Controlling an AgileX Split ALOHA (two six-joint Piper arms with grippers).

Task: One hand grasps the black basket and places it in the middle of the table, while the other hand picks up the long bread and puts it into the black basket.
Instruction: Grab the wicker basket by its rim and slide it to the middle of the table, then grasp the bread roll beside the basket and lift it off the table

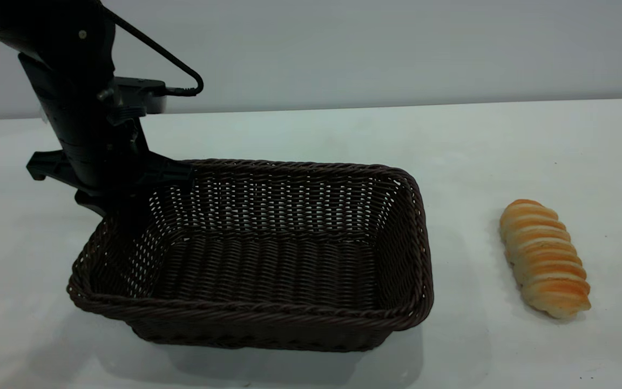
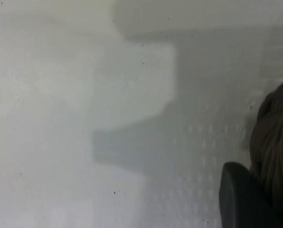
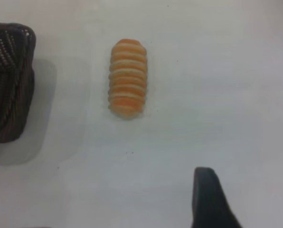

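My white tabletop [image 1: 505, 140] carries the black basket [image 1: 268, 324], seemingly resting flat, and the long bread [image 1: 544, 258] lying well apart beside it.

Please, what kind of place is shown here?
Probably a robot test bench, not a kitchen: a bare white table before a blank wall, holding only a black basket and a long bread, with the left pincer at the basket's rim.

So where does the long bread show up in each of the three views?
Exterior: long bread lies on the table, right of the black basket.
Left wrist: not in it.
Right wrist: long bread upper centre, apart from the black basket.
Shared landmark: the basket's braided rim.
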